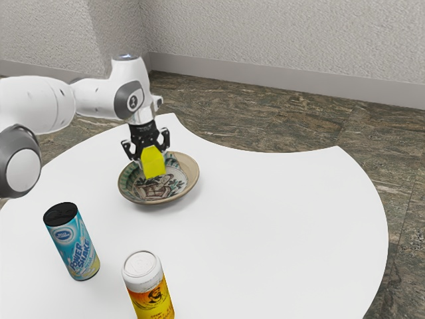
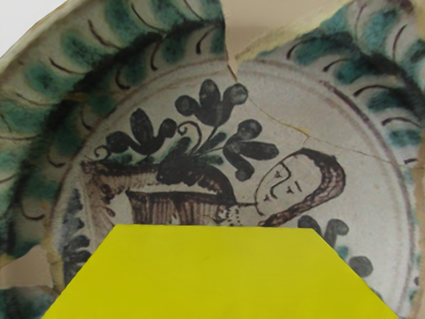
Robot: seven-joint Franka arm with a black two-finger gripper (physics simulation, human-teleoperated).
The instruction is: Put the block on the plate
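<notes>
In the exterior view my black gripper [image 1: 150, 154] points down over the plate, shut on the yellow block [image 1: 154, 166]. The patterned ceramic plate [image 1: 190, 174] lies on the white table, and the block is in front of its bowl area in that view. In the wrist view the yellow block [image 2: 219, 276] is large and close to the camera, hiding part of the plate [image 2: 285, 113] behind it. Green rim marks, dark flowers and a painted face show on the plate. Whether the block's underside touches the plate I cannot tell.
On the white table [image 1: 265, 219], a blue can with a black lid [image 1: 73, 242] stands toward the exterior view's lower left. A white-topped yellow and orange can [image 1: 149, 286] is at the lower edge. The table's curved edge lies beyond the plate.
</notes>
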